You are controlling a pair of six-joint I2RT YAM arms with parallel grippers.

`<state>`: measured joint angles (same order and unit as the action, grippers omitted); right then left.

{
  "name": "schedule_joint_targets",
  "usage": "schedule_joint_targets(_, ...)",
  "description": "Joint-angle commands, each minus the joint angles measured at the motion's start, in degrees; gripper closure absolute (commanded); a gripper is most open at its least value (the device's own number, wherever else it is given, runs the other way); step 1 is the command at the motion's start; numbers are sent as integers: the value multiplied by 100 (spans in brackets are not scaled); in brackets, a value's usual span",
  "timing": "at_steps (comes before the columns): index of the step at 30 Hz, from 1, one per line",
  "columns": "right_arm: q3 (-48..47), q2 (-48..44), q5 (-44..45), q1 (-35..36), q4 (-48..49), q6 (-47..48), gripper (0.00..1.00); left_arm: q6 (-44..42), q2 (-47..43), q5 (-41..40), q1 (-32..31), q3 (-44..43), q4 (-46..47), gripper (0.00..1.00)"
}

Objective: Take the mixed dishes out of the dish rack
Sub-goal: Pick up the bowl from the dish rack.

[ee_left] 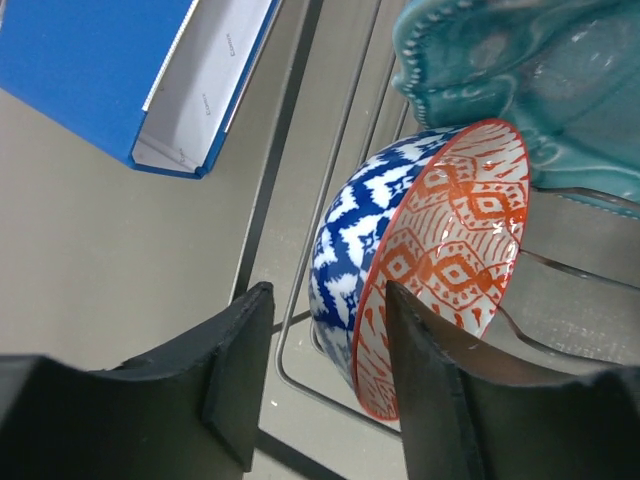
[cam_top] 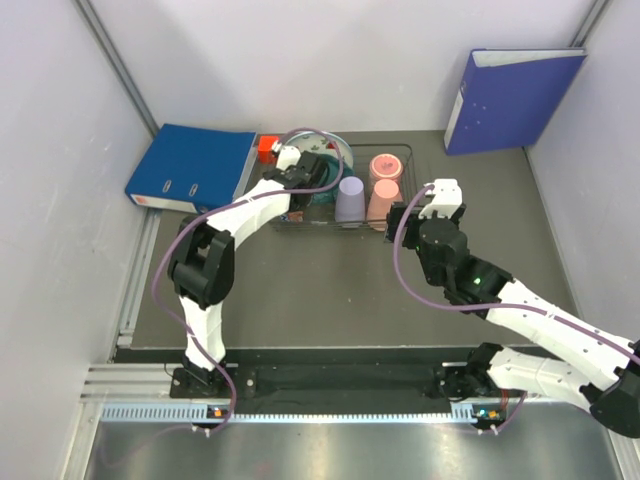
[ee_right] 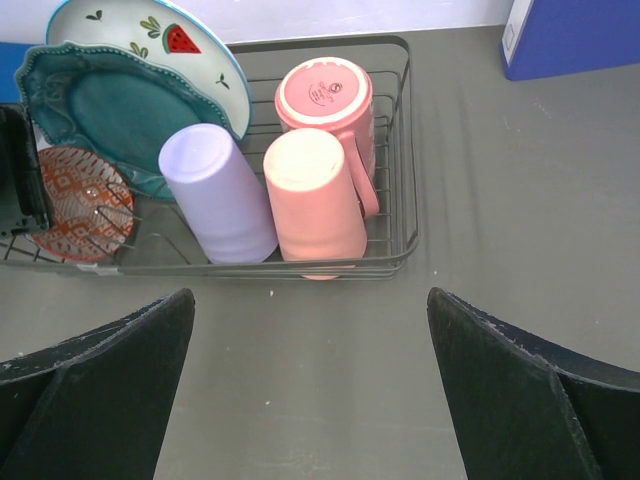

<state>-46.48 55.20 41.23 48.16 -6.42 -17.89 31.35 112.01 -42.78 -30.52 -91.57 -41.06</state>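
Note:
The dark wire dish rack [cam_top: 410, 176] stands at the back of the table. It holds a lavender cup [ee_right: 215, 195], two salmon-pink cups [ee_right: 325, 95] [ee_right: 310, 200], a teal scalloped plate [ee_right: 100, 110], a white watermelon plate [ee_right: 150, 35] and a small bowl [ee_left: 450, 240]. The bowl is blue outside and orange-red patterned inside, and it stands on edge at the rack's left end. My left gripper [ee_left: 325, 320] is open with the bowl's lower wall between its jaws, the right finger [ee_left: 420, 360] near the rim. My right gripper [ee_right: 310, 330] is open and empty over the table just in front of the rack.
A blue binder [cam_top: 190, 165] lies flat left of the rack, with a small red cube [cam_top: 266, 146] at its corner. Another blue binder [cam_top: 510, 95] leans against the back wall at the right. Grey walls close in both sides.

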Motion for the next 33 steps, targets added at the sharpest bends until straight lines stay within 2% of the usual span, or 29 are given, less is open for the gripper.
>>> schedule_joint_targets(1,25,17,-28,18,193,-74,0,-42,76,-63,-15,-98,195,52)
schedule_joint_targets(7,42,-44,-28,27,149,-92,0,29,58,-81,-15,25,221,75)
schedule_joint_targets(11,69,-44,-28,18,158,-101,0,37,-65,-151,-15,122,239,98)
schedule_joint_targets(12,60,-36,-28,18,158,-127,0,37,-82,-195,-15,139,239,100)
schedule_joint_targets(18,51,-18,-36,18,123,-162,0,38,-284,-248,-41,192,221,100)
schedule_joint_targets(27,25,-44,-45,18,132,-162,0,55,-539,-397,-208,-167,19,100)
schedule_joint_targets(33,34,-62,-63,18,123,-171,0,-182,-434,-1080,-542,-563,-192,100)
